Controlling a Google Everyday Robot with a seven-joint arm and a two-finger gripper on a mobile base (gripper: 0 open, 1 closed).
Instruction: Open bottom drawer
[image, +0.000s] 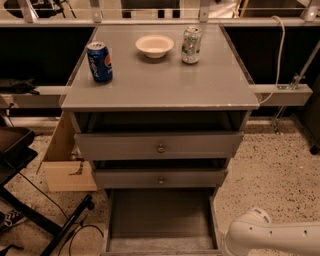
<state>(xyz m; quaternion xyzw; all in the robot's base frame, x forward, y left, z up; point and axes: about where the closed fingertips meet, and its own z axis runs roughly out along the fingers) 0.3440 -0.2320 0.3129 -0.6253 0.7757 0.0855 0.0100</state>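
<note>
— Where is the bottom drawer (160, 217)?

— Bottom centre of the frame, standing far out from the cabinet. Its shallow grey tray lies bare to view: a flat matte floor, low thin side walls, paler wear along the front. The front panel sits at the very bottom edge, so its knob cannot be seen.

— And the gripper (226, 246)?

— Out of view below the bottom edge, at the end of a smooth, rounded white arm (275, 235), just beside the drawer's right front corner. Whether the jaws are apart or together I cannot tell.

— The rest of the cabinet?

— Grey painted wood. The middle drawer (125, 178) and top drawer (120, 145) each stand slightly out, each with a small round metal knob at centre. The bench (160, 85) is a flat grey slab with a chipped pale front edge.

— What does it carry?

— A blue can (100, 61) at upper left, a white bowl (154, 46) at upper centre, and a silver-green can (191, 45) just right of the bowl.

— The room?

— Speckled stone floor (270, 170), a cardboard box (65, 160) against the cabinet's left side, black cables at lower left, a white cord (280, 55) at upper right.
</note>
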